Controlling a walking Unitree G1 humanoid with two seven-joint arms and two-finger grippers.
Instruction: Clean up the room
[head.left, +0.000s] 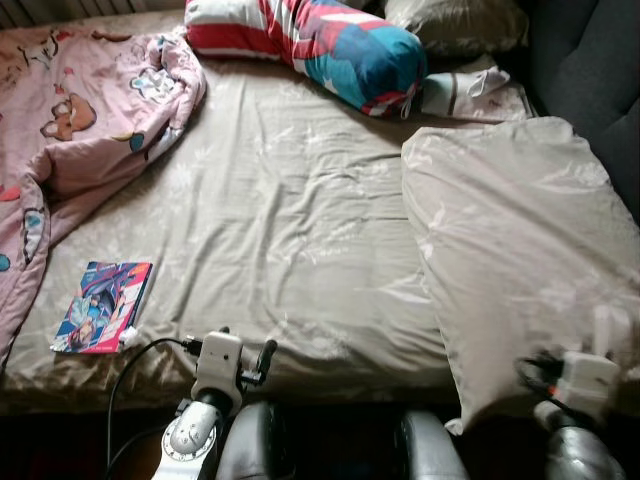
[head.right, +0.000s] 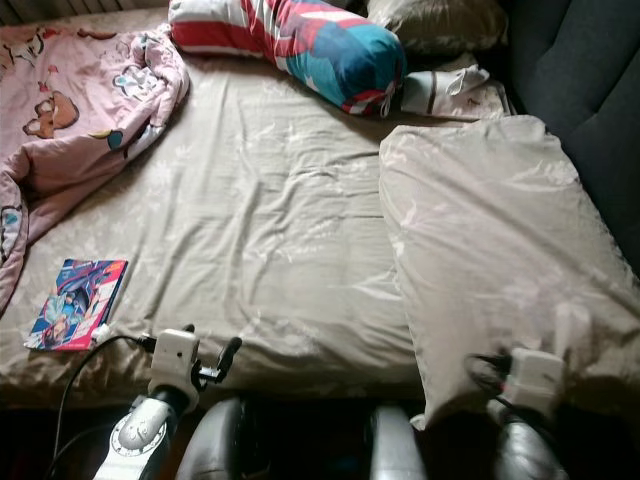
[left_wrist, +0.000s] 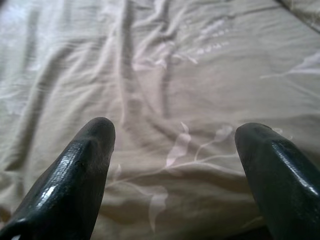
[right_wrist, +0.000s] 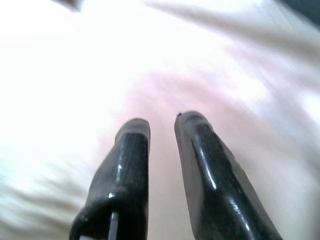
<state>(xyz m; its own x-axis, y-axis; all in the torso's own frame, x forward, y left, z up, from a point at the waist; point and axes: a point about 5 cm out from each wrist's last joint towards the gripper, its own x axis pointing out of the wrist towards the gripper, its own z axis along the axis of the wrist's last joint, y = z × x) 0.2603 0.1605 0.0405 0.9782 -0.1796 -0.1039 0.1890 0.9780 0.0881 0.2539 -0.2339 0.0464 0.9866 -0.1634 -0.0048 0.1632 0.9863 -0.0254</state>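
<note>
Flat beige cloth, like an empty pillowcase, lies on the right side of the bed (head.left: 280, 230), its near corner overhanging the front edge beside the right gripper (right_wrist: 162, 122), whose fingers are nearly closed with only a narrow gap; whether any fabric is pinched between them is lost in glare and blur. The left gripper (left_wrist: 175, 130) hovers over bare sheet, fingers wide apart and empty. Risk: a thin pinch on slippery cloth could slip, dropping the pillow off the edge. A comic book (head.left: 103, 306) lies near the left front corner, beside a crumpled pink blanket (head.left: 80, 120); a striped bolster (head.left: 320, 45) sits at the head.
</note>
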